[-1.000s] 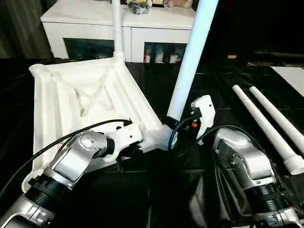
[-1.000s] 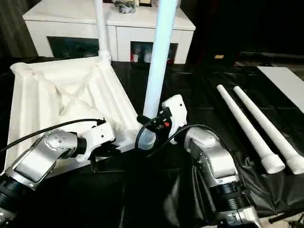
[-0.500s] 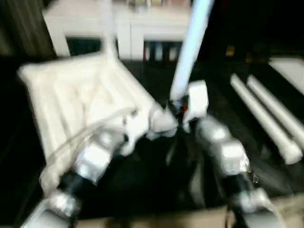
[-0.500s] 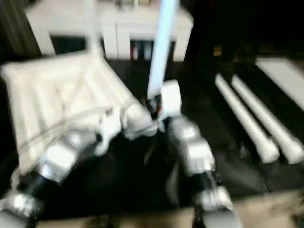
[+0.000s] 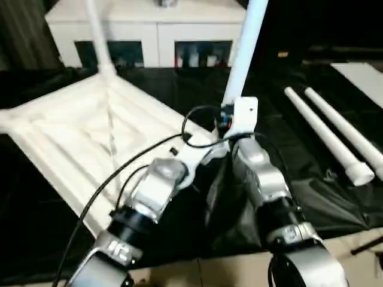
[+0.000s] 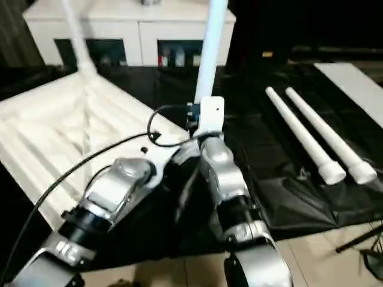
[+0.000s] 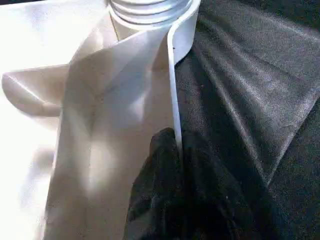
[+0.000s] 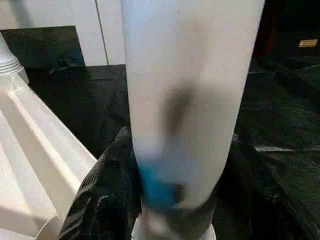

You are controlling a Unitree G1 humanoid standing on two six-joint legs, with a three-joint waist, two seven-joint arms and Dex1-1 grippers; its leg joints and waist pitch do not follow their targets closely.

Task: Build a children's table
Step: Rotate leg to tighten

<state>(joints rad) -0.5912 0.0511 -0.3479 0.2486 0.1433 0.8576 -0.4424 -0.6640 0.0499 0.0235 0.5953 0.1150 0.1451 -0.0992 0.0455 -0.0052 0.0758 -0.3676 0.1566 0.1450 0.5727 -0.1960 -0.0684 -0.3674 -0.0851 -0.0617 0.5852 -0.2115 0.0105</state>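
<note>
The children's table's white tabletop (image 5: 72,131) lies underside up on the black cloth, ribs showing. One white leg (image 5: 96,36) stands in its far corner socket. A second leg (image 5: 246,48) stands upright in the near right corner socket (image 7: 150,12). My right gripper (image 8: 185,200) is shut on this leg low down, a black finger (image 8: 107,185) on each side. My left gripper (image 7: 177,155) is shut on the tabletop's thin raised rim (image 7: 172,90) just short of that socket. Two loose legs (image 5: 326,134) lie side by side on the cloth to the right.
A white cabinet (image 5: 149,27) with dark glass doors stands behind the work. A white panel (image 5: 362,75) lies at the far right. The black cloth (image 5: 311,197) ends at a tan floor (image 5: 227,269) close in front of me, where a dark stand foot (image 6: 359,239) shows.
The picture has tilted down a little, and the tabletop has turned on the cloth. Both grips look the same as before, on the rim and on the upright leg.
</note>
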